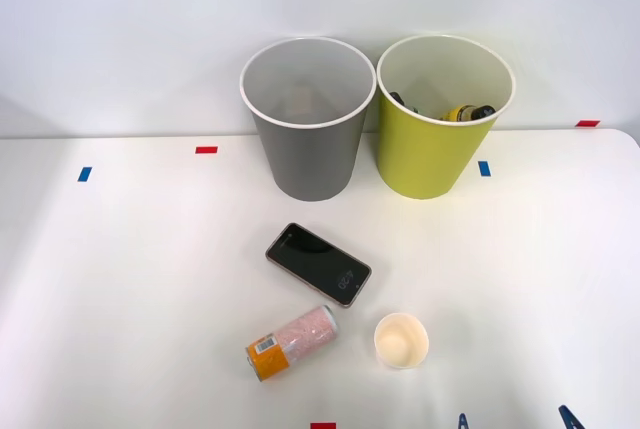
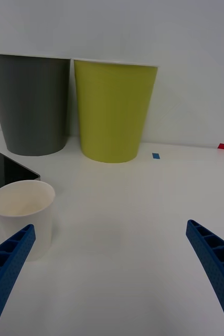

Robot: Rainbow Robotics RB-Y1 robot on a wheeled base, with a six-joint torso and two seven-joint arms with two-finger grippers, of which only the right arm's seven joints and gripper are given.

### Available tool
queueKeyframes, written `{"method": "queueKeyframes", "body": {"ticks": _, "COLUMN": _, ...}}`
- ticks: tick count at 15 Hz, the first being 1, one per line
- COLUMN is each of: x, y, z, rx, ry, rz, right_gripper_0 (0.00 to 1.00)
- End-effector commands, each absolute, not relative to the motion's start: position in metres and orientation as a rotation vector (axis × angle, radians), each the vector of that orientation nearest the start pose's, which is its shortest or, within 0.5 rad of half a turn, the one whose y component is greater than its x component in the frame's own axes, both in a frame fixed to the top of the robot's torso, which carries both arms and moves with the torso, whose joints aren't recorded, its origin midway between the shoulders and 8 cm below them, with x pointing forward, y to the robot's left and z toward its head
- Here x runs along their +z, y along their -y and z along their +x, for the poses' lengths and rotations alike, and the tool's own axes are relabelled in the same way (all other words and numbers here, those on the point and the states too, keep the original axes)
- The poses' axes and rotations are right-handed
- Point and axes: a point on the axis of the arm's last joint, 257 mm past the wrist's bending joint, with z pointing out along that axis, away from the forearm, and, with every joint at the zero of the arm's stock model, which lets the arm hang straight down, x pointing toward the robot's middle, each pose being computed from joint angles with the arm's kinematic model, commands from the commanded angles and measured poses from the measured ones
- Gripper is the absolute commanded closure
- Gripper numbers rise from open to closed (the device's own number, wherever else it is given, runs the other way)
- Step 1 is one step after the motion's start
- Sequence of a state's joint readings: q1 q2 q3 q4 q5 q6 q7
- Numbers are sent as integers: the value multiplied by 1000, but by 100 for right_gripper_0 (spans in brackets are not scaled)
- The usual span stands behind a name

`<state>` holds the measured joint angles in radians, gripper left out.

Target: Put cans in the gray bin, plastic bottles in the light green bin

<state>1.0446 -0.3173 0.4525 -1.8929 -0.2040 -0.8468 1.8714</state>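
The can (image 1: 292, 342) lies on its side on the white counter (image 1: 120, 279), its orange barcode end pointing toward seven o'clock in the front view and its pale pink body running up toward one o'clock. A dark phone (image 1: 318, 264) lies just beyond it at twelve o'clock, and a cream paper cup (image 1: 401, 340) stands near it at three o'clock, apart from it. The gray bin (image 1: 307, 119) and the light green bin (image 1: 444, 116) stand side by side at the far edge, well apart from the can; dark items already lie in the green one.

The right gripper (image 2: 112, 273) hovers low over the counter with its blue ribbed fingers (image 2: 216, 257) spread wide and nothing between them. In the wrist view the cup sits just beside one finger.

The can is probably light and thin-walled, so a hard squeeze could dent it. Its smooth round body will likely roll if nudged from one side. The sensible hold is across the middle of the pink body, fingers closing on opposite sides together, clear of the phone and cup.
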Motion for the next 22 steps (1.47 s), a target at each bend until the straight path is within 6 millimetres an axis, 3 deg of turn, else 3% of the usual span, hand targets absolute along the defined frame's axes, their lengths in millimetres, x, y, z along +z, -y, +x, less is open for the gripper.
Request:
{"method": "queueKeyframes", "body": {"ticks": 1, "x": -267, "y": 196, "z": 196, "rx": -37, "ry": -1505, "rz": -104, "right_gripper_0": 0}}
{"method": "queueKeyframes", "body": {"ticks": 6, "x": -245, "y": 185, "z": 210, "rx": -26, "ry": -1444, "rz": -198, "right_gripper_0": 0}}
{"method": "queueKeyframes", "body": {"ticks": 11, "x": -225, "y": 172, "z": 248, "rx": 41, "ry": -1556, "rz": -352, "right_gripper_0": 0}}
{"method": "queueKeyframes", "body": {"ticks": 18, "x": -179, "y": 143, "z": 300, "rx": 67, "ry": -1725, "rz": -653, "right_gripper_0": 0}}
{"method": "queueKeyframes", "body": {"ticks": 22, "x": -203, "y": 142, "z": 325, "rx": -8, "ry": -1897, "rz": -861, "right_gripper_0": 0}}
